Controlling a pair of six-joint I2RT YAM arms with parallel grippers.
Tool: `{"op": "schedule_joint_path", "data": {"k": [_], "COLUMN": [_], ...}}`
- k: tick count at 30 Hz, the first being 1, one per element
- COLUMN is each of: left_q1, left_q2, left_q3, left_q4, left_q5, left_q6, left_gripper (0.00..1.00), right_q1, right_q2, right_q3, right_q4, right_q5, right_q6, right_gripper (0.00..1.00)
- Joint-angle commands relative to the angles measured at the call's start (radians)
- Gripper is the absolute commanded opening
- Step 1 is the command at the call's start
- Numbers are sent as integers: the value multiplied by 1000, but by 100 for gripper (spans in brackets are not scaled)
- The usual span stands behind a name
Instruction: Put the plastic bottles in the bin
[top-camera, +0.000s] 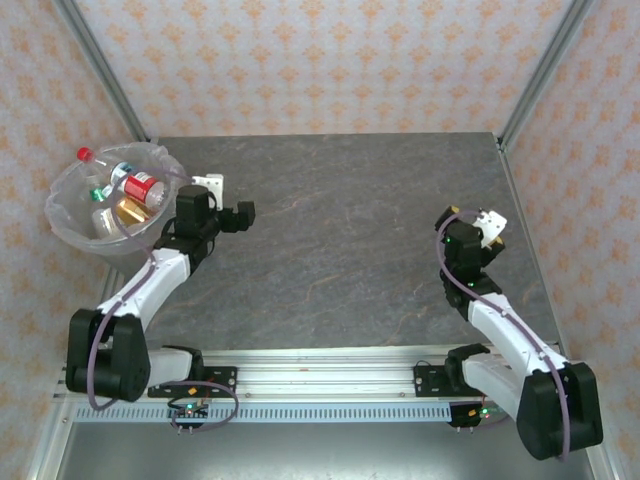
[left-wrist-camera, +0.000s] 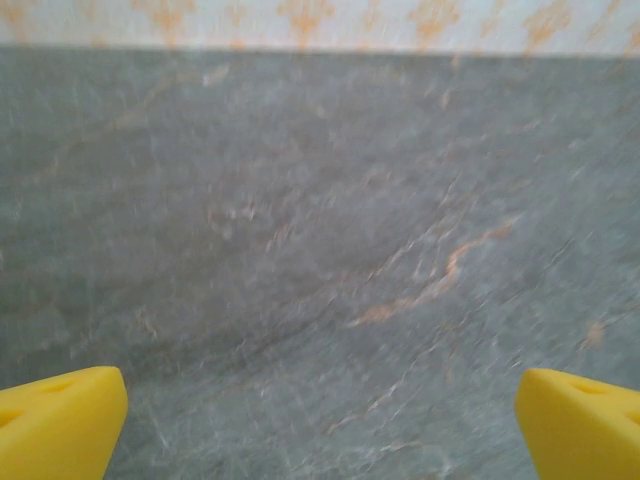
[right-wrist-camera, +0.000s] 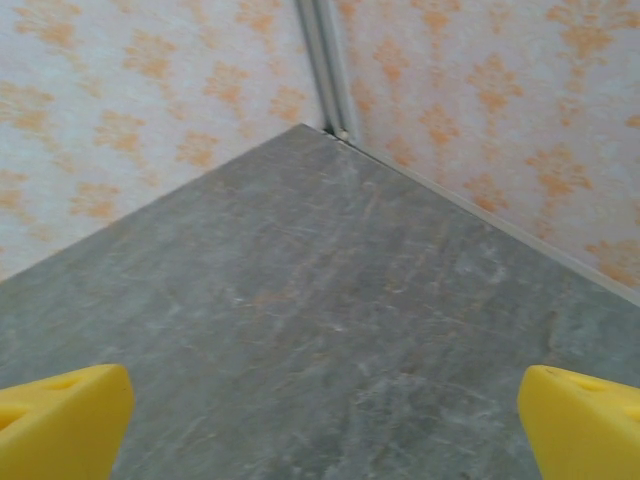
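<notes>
The plastic bottles (top-camera: 140, 187) lie heaped inside the bin (top-camera: 70, 235) at the counter's (top-camera: 340, 250) far left. A red cap, a red label and a brown label show among them. The left tool (left-wrist-camera: 320, 425) hangs just beside the bin, its yellow fingers (left-wrist-camera: 60, 420) wide apart over bare grey stone. The right tool (right-wrist-camera: 320, 425) is well apart, near the right edge. Its fingers (right-wrist-camera: 60, 415) are also spread, and it faces the far corner.
</notes>
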Motion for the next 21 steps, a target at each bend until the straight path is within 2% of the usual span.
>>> {"op": "schedule_joint_path", "data": {"k": [1, 3, 9, 11, 13, 15, 17, 21], "left_q1": [3, 4, 34, 34, 38, 60, 60, 60], "left_q2": [68, 106, 174, 166, 151, 158, 199, 181], "left_q3": [-29, -37, -125, -133, -180, -185, -199, -239], "left_q4": [93, 100, 270, 282, 391, 415, 479, 526], "left_q5": [-58, -106, -147, -199, -277, -263, -274, -320], "left_q6": [43, 58, 34, 48, 57, 40, 41, 18], "left_gripper": [100, 100, 100, 100, 100, 100, 100, 100], "right_q1": [-47, -68, -103, -113, -118, -120, -119, -120], "right_q2": [51, 81, 197, 241, 280, 294, 313, 334], "right_q3": [-14, -2, -2, -9, -32, -5, -13, -18], "right_q4": [12, 24, 79, 108, 183, 146, 197, 264], "right_q5": [-43, -63, -87, -136, -211, -257, -270, -278], "right_q6": [-40, -81, -144, -173, -217, -243, -263, -283], "right_gripper": [99, 99, 99, 99, 99, 99, 99, 99]}}
